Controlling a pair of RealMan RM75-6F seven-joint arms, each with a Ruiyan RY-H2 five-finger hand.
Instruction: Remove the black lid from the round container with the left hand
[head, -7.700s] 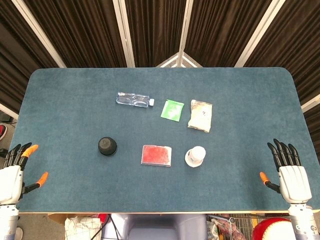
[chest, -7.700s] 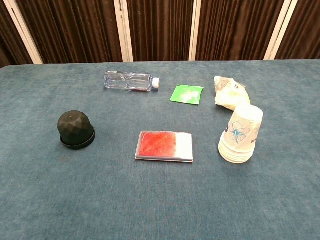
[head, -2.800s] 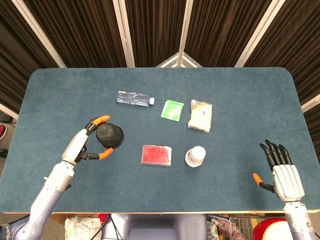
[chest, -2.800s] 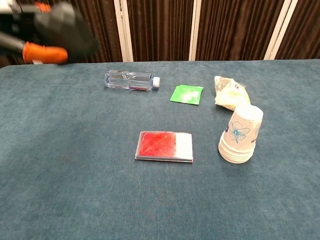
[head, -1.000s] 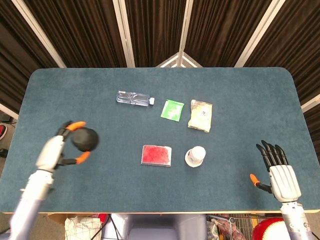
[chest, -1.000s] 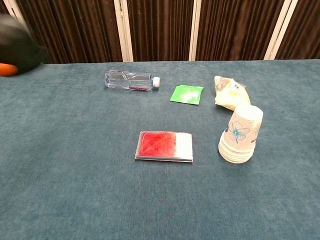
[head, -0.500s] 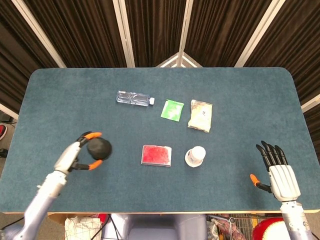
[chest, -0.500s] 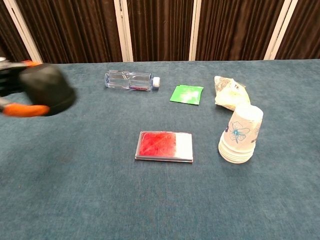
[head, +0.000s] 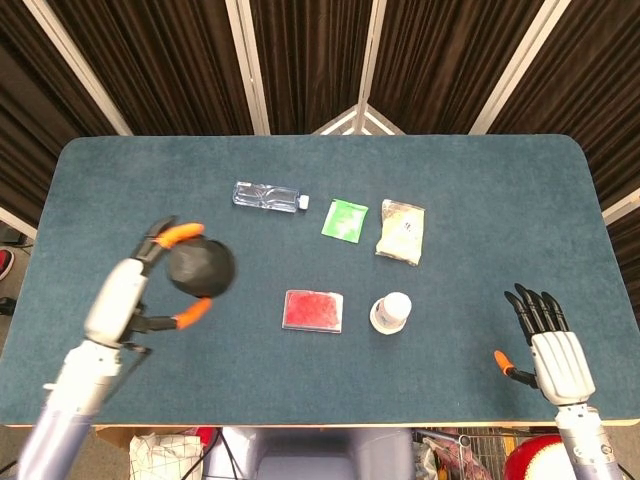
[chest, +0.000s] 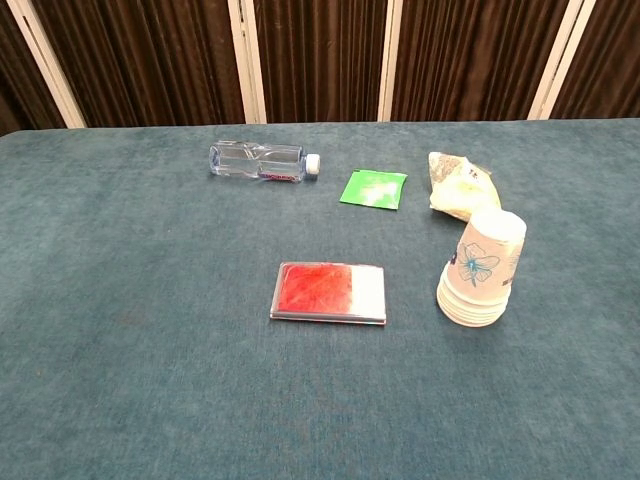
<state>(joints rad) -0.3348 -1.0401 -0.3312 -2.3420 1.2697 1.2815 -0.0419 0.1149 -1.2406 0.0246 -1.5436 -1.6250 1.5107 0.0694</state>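
left hand (head: 128, 290) grips the black lid (head: 201, 267), up off the table (head: 120, 190); right hand (head: 552, 350) empty w/ fingers spread.

Your table (head: 120, 180) has blue-green cloth. On it you have a clear bottle (head: 266, 197) on its side, a green packet (head: 345, 219), a pale bag (head: 401, 231), a red-and-white pack (head: 313, 310) and an upside-down stack of paper cups (chest: 481, 268).

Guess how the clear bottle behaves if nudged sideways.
The bottle lies on its side and looks empty, so probably light and easily shoved. Its body seems squarish with a pinched waist, so it may slide or rock rather than roll freely. The felt-like table likely adds drag.
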